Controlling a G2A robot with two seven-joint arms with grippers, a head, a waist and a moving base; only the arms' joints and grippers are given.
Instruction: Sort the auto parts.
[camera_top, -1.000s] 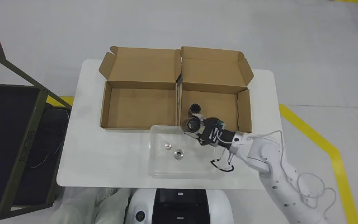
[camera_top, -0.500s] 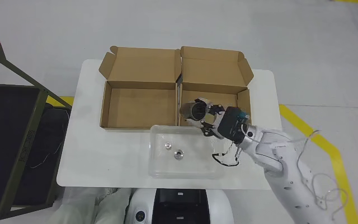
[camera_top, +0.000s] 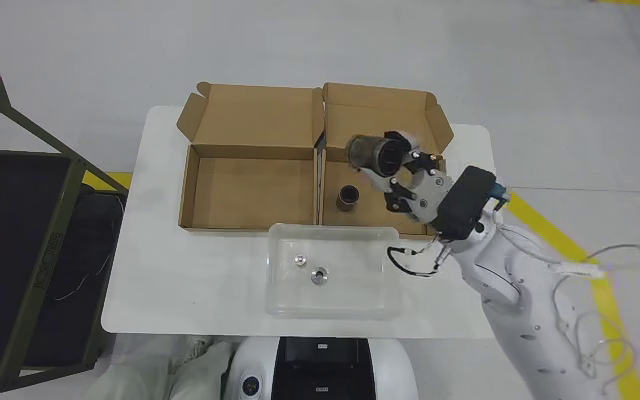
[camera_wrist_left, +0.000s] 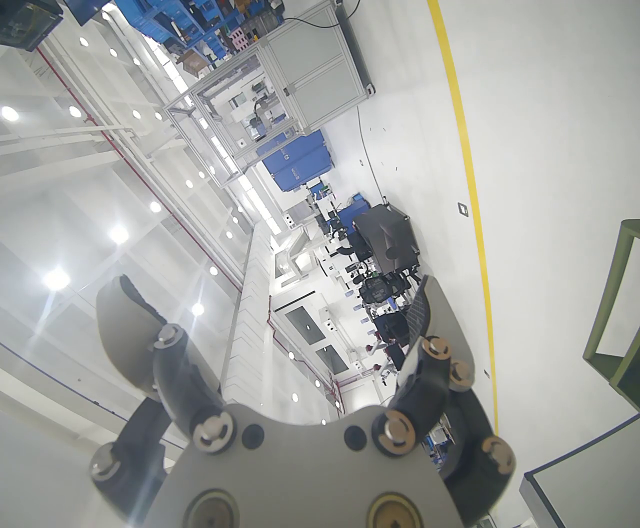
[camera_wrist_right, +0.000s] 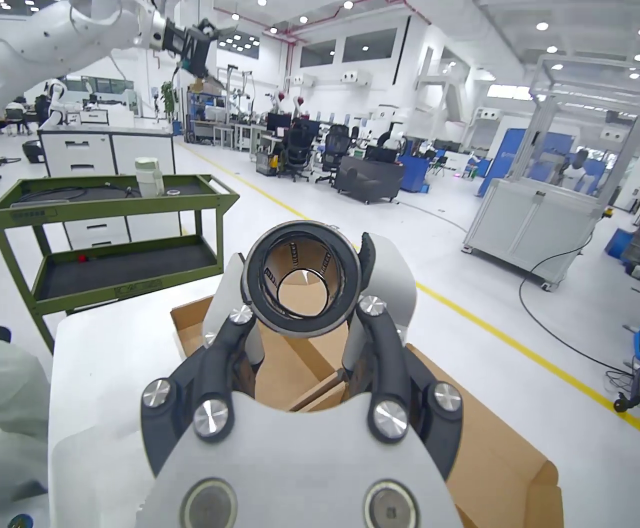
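Descent before release: lower right tool (camera_top: 388, 160), pinching dark metal cylindrical sleeve (camera_top: 370, 152) above right-hand brown cardboard box (camera_top: 437, 190) at upper centre of frame, straight down, then free it beside matching dark cylinder (camera_top: 348, 197) inside.

The sleeve (camera_wrist_right: 300, 325) is metal, with a shiny grey outer wall, a darker glossy rim and a bore with dark ladder-like marks. The right gripper (camera_wrist_right: 301, 260) holding it has pale matt fingers (camera_wrist_right: 395, 280), black matt plastic links and bright polished screw heads. The left gripper (camera_wrist_left: 270, 285) is built alike, and one pad (camera_wrist_left: 417, 312) has a rough, ribbed dark face. The left box (camera_top: 250, 190) and the right box (camera_top: 400, 190) are plain brown cardboard, matt. The tray (camera_top: 275, 300) is clear glossy plastic, and the two small parts (camera_top: 318, 275) in it are bright metal. The cylinder (camera_top: 348, 197) in the right box looks dark and dull. The surface (camera_top: 150, 260) is white and smooth.
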